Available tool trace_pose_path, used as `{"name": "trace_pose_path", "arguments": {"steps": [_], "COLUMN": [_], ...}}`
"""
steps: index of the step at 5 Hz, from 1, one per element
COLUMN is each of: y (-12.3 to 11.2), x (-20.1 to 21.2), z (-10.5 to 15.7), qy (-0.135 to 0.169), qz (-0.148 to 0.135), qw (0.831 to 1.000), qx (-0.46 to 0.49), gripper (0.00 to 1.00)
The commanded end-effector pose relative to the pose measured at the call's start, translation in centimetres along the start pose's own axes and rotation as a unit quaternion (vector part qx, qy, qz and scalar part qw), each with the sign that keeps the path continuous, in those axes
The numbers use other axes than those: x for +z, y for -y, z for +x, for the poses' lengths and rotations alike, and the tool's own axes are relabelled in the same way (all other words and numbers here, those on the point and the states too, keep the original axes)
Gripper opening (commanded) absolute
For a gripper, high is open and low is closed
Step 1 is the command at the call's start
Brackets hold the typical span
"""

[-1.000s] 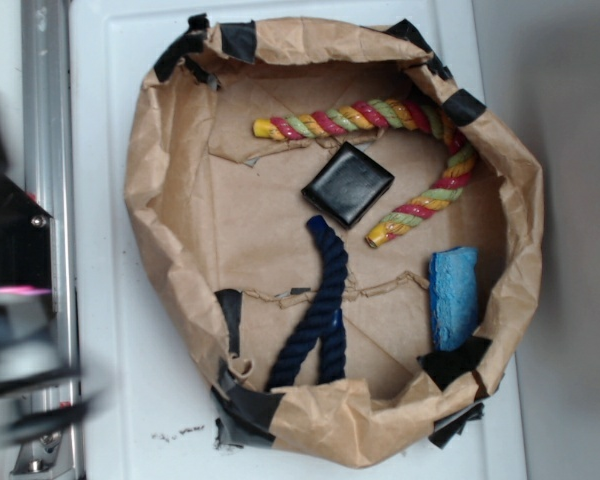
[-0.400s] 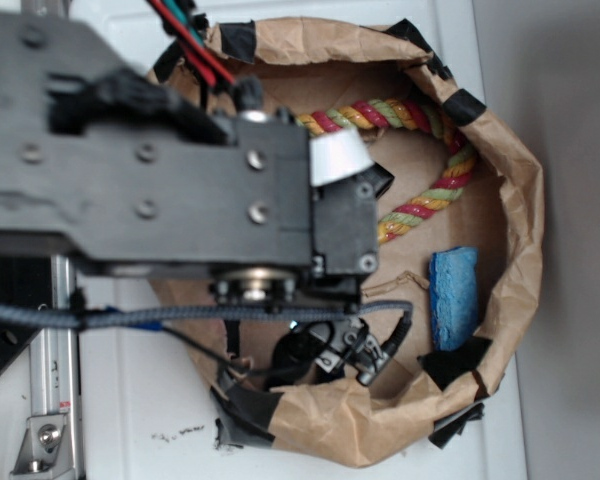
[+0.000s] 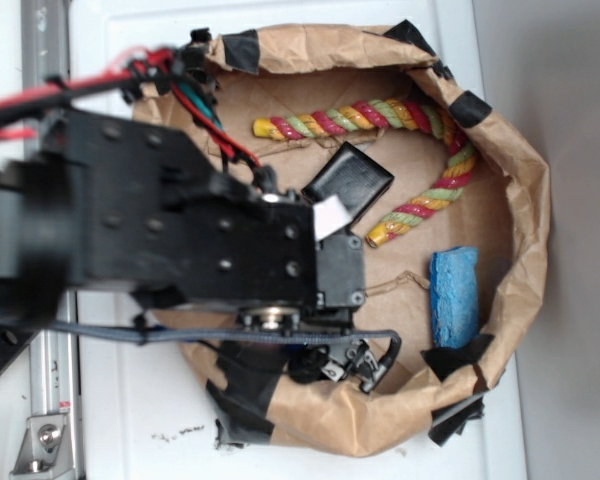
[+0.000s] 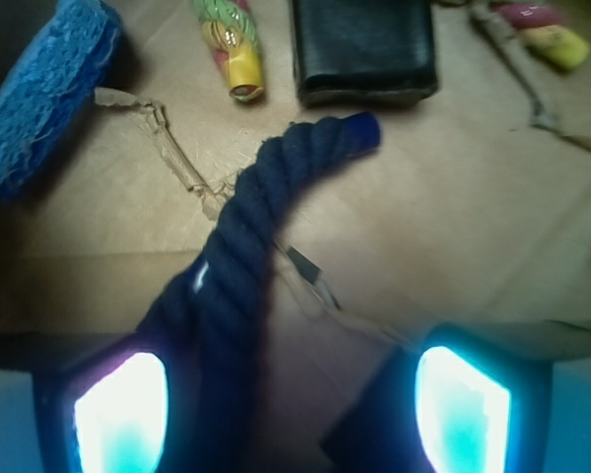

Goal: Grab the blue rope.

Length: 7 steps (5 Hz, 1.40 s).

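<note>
The blue rope (image 4: 246, 227) is a thick dark navy twist lying on the brown paper floor. In the wrist view it runs from its end at upper centre down between my fingers, close to the left fingertip (image 4: 118, 414). My gripper (image 4: 291, 414) is open, with one finger on each side of the rope and nothing clamped. In the exterior view the gripper (image 3: 352, 365) sits low at the near side of the paper basket. The arm hides almost all of the rope there.
A red-yellow-green rope (image 3: 420, 130) curves along the basket's far side, and its end shows in the wrist view (image 4: 231, 49). A black block (image 3: 355, 180) and a light blue sponge block (image 3: 453, 297) lie near. The crumpled paper wall (image 3: 525, 220) rings everything.
The arm came in from the left over the basket and covered the blue rope. Since 0.4 s ago it shifted slightly, uncovering the multicoloured rope's yellow end.
</note>
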State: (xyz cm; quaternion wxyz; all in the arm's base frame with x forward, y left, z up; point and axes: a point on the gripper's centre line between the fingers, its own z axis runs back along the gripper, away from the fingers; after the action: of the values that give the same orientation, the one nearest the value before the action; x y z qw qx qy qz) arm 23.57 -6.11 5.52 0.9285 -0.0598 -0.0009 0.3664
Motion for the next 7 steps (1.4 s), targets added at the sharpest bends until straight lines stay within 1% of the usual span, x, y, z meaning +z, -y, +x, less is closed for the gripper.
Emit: {"name": "trace_pose_path", "arguments": {"steps": [1,2,3,4,5,6,7], "y": [2.0,1.8,1.9,1.4,-0.7,-2.0,-1.6], "x": [-4.9,-4.4,-3.0,1.2,6.7,9.3,10.6], "z": [-2.1,-2.3,-0.9,2.2,4.9,5.5,5.4], "qy": [-0.037,-0.041,-0.019,0.069,0.179,0.216,0.203], "qz": [-0.011,-0.01,0.002,0.002,0.01,0.007,-0.009], "qw": [0.998,0.998,0.998,0.986,0.949,0.93,0.931], "qx": [-0.054,-0.056,-0.064,-0.151,-0.26,-0.298,-0.304], "gripper": [0.0,0.0,0.0,0.0,0.0,0.0,0.0]}}
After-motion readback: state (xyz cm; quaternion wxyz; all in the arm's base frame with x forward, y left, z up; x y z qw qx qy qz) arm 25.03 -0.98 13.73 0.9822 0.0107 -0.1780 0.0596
